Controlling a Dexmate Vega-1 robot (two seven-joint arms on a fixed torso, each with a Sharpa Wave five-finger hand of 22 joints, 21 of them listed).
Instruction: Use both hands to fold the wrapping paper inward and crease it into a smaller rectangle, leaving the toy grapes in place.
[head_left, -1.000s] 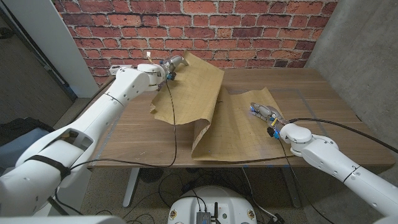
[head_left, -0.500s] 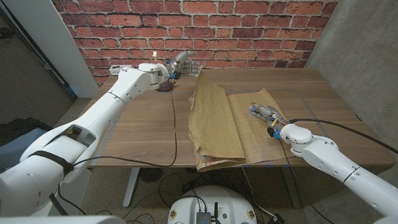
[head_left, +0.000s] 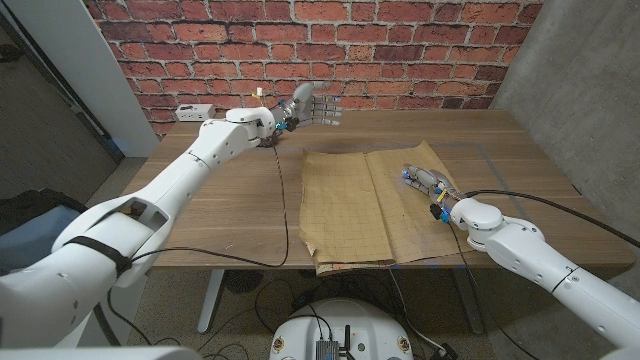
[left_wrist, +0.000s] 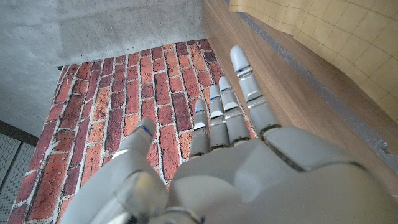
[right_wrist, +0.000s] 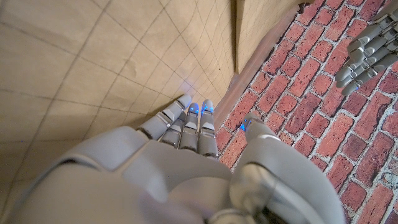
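Observation:
The brown wrapping paper (head_left: 375, 205) lies flat on the table, its left flap (head_left: 340, 200) folded over onto the rest. My right hand (head_left: 425, 182) rests on the paper's right part, fingers stretched along it toward the wall; the right wrist view shows its fingertips (right_wrist: 189, 115) touching the gridded paper (right_wrist: 93, 68). My left hand (head_left: 312, 106) hovers above the table's far edge, beyond the paper's far left corner, fingers spread and holding nothing. In the left wrist view those fingers (left_wrist: 233, 106) point at the brick wall, with the paper (left_wrist: 329, 31) off to one side.
A small white box (head_left: 190, 110) sits at the table's far left corner. The paper's near end (head_left: 345, 265) reaches the table's front edge. Bare wood (head_left: 240, 200) shows left of the paper. A black cable (head_left: 283, 200) hangs from my left wrist across the table.
My left hand has let go of the raised flap, which has dropped flat onto the paper. That hand has moved right and opened its fingers. The right hand has stayed put.

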